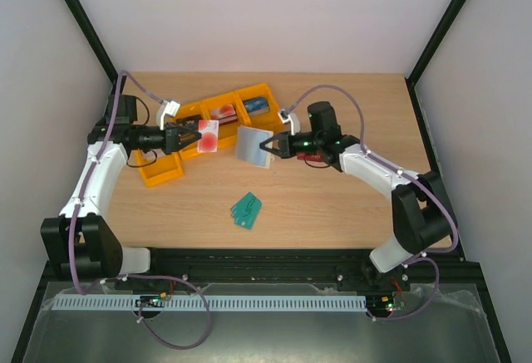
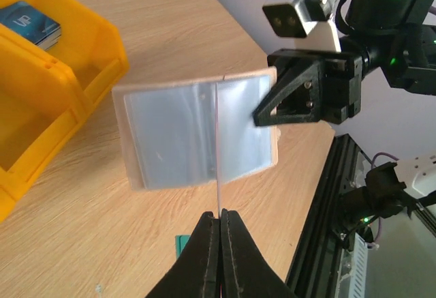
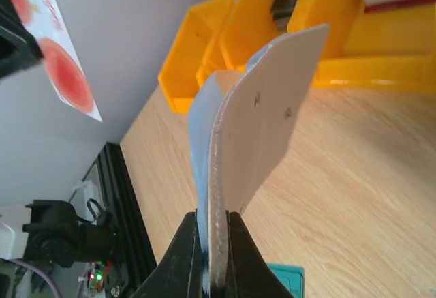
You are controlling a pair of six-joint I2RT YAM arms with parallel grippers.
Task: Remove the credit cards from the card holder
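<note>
Left gripper (image 1: 196, 137) pinches a credit card (image 1: 209, 135), apparently clear of the card holder (image 1: 252, 146) clamped by the right gripper (image 1: 270, 145).

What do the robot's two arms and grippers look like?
The left arm and right arm have white shells between black joints, with a mauve cable looping along each. The left gripper and right gripper are black with tapered fingers. Green lights glow on the right wrist.
</note>
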